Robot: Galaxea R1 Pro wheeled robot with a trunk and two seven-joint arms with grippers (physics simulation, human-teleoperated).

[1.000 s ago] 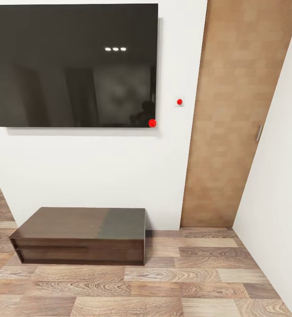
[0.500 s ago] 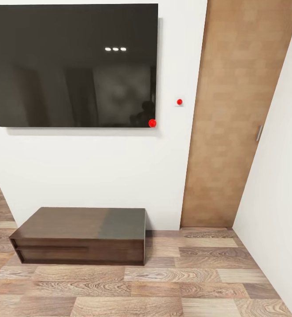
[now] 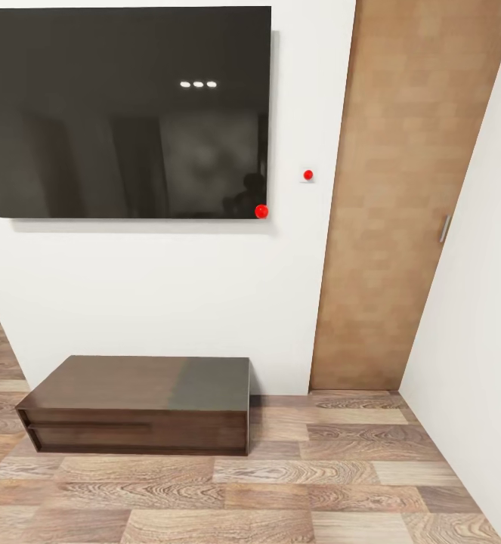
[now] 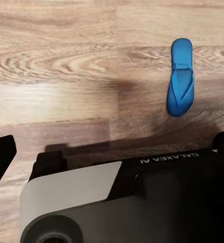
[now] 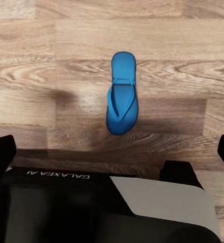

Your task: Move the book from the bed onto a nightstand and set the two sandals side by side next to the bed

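- Ahead of me: a dark wall-hung TV point(image 3: 125, 113) above a long low dark cabinet point(image 3: 137, 404), with a wooden door point(image 3: 401, 196) to their right.
- A blue sandal point(image 4: 181, 84) lies flat on the plank floor point(image 4: 56, 66) just beyond my base point(image 4: 142, 202).
- Whether my claws are open or closed, I cannot tell.

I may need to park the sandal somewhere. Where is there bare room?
Bare patches: the TV cabinet top below the TV, and wood floor between cabinet and door. Planks around the blue sandal are bare too; nothing crowded.

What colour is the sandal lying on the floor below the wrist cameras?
Bright blue all over; the sandal shows best in the right wrist view.
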